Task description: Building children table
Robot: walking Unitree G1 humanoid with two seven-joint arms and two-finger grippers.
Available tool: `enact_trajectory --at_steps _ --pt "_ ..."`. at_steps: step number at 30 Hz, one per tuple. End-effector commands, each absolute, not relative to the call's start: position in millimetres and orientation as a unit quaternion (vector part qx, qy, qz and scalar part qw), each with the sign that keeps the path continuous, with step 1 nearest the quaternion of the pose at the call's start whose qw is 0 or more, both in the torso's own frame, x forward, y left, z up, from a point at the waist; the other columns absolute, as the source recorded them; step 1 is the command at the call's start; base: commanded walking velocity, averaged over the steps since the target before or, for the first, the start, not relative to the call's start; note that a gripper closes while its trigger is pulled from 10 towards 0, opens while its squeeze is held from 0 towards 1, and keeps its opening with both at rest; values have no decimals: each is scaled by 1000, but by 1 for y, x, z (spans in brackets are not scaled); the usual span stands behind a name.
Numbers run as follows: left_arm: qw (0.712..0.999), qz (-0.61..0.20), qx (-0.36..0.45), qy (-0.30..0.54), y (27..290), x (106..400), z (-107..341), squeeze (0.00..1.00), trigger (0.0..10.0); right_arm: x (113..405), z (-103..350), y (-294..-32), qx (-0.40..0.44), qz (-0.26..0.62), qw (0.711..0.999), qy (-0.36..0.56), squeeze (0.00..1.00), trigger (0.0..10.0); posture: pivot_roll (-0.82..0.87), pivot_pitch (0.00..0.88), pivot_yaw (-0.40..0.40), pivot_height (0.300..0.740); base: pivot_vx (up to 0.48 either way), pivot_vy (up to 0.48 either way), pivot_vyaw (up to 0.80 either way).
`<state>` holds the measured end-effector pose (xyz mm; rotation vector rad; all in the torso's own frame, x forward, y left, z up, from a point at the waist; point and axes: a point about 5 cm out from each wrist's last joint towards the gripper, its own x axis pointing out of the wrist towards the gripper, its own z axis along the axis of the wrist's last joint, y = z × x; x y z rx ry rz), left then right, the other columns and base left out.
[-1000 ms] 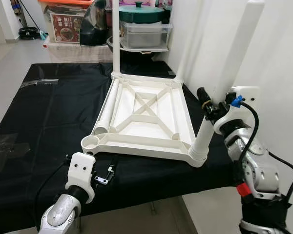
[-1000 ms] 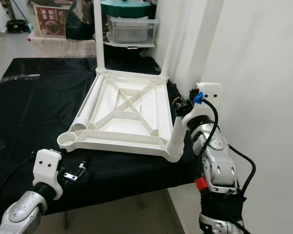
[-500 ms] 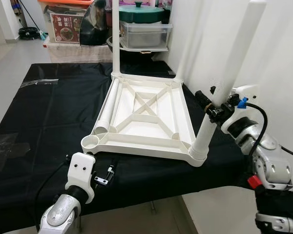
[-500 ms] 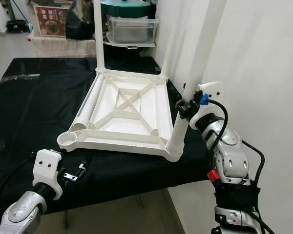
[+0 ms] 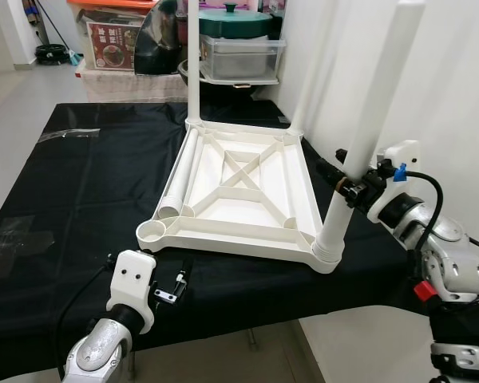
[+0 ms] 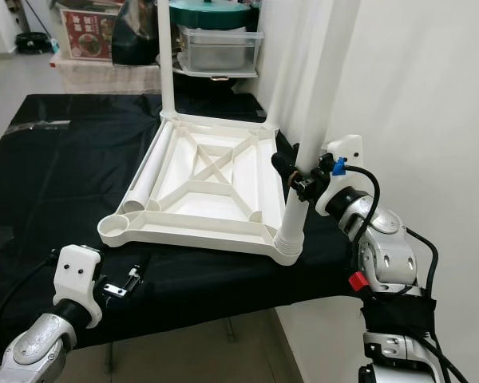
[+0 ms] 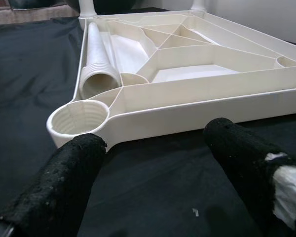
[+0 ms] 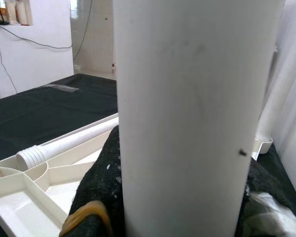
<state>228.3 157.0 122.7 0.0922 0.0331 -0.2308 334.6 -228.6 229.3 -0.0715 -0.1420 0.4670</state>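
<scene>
A white plastic table top (image 5: 231, 238) lies upside down on the black cloth. Two legs stand upright at its far corners (image 5: 194, 64) (image 5: 311, 76). A third leg (image 5: 375, 104) stands in the near right corner socket, and my right gripper (image 5: 347, 179) is shut around it at about a third of its height. A loose leg (image 5: 180, 175) lies inside the top along its left side. The near left socket (image 5: 151, 233) holds nothing. My left gripper (image 7: 155, 143) is open, low over the cloth just in front of that socket.
The black cloth (image 5: 80, 183) covers a table whose front edge runs just past my left wrist. A white wall (image 5: 455, 80) rises close on the right. Storage boxes and a green lidded pot (image 5: 239, 32) stand behind the table.
My right arm has swung outward to the right while its gripper stays on the near right leg. The leg stands a little straighter. The left arm has not moved.
</scene>
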Motion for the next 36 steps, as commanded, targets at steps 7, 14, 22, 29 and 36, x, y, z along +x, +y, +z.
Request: enact_trajectory --at_steps 7,14,22,29,36 --pt "991 -120 54 26 156 225 119 0 10000 341 217 -243 -15 160 986 -37 0 0 19 0 -93 740 0 0 0" --pt "991 -119 54 27 156 224 118 0 10000 335 200 -246 24 88 996 -18 0 0 15 0 -91 740 0 0 0" --pt "991 -120 54 28 156 224 118 0 10000 331 195 -244 37 72 997 -15 0 0 11 0 -91 740 0 0 0" --pt "991 -117 54 30 155 224 117 0 10000 309 176 -213 21 -69 997 -9 0 0 11 0 -97 740 0 0 0" --pt "992 -113 54 29 155 224 117 0 10000 296 178 -210 13 -218 976 -15 0 0 14 0 -103 740 0 0 0"
